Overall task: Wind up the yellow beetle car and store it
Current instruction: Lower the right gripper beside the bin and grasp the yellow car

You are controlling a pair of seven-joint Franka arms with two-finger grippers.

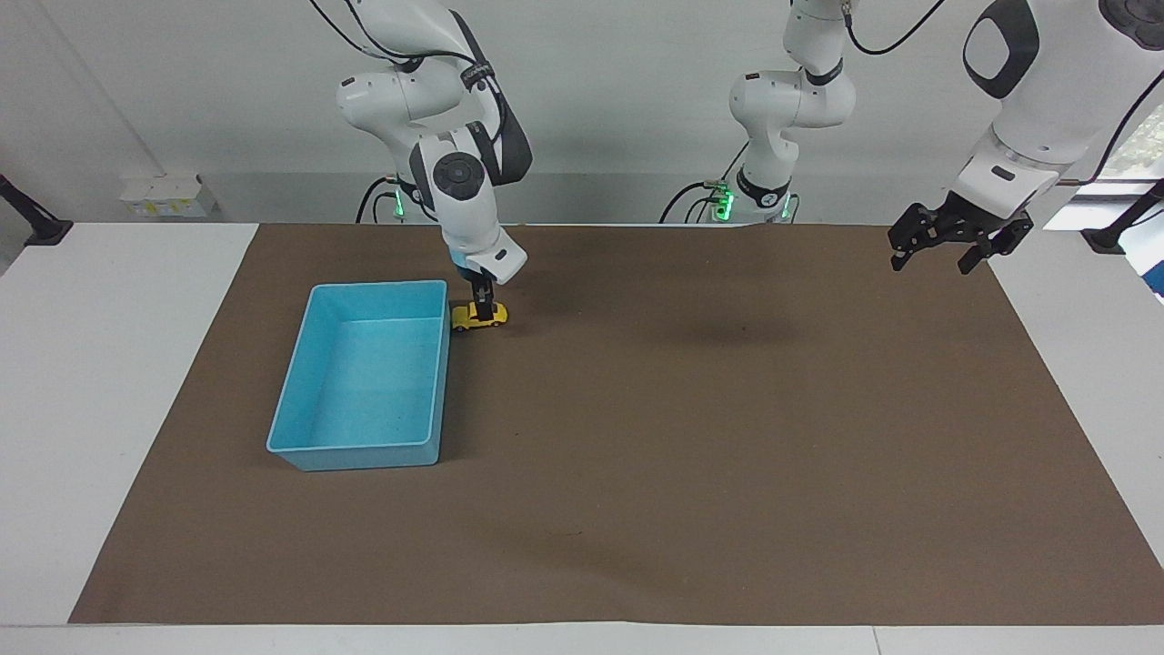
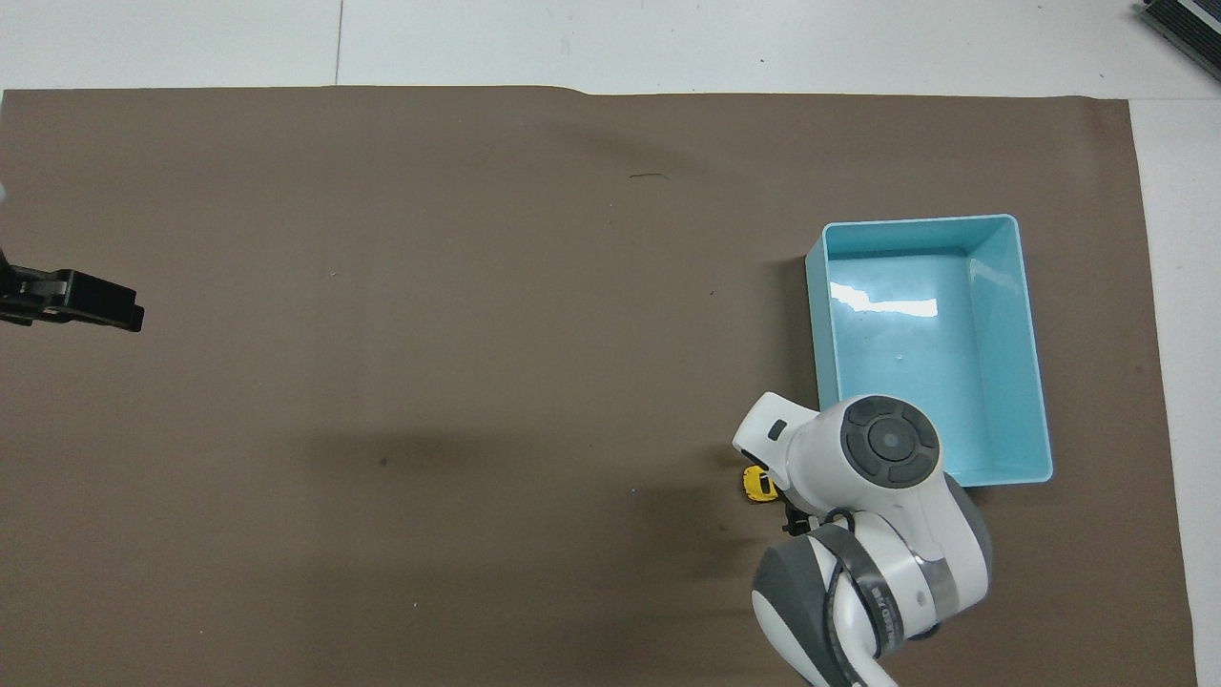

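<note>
Showing right gripper (image 1: 483, 306) on yellow beetle car (image 1: 479, 317), mostly hidden overhead

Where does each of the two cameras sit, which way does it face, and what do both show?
Facing view: high across the table, facing the robots; both arms show, right gripper down at the yellow beetle car, left gripper waiting raised over the mat's edge.
Overhead view: above the robots' end, looking steeply down; right arm's wrist covers most of the car, left gripper at the edge.
Shared: car, blue bin, brown mat.
</note>
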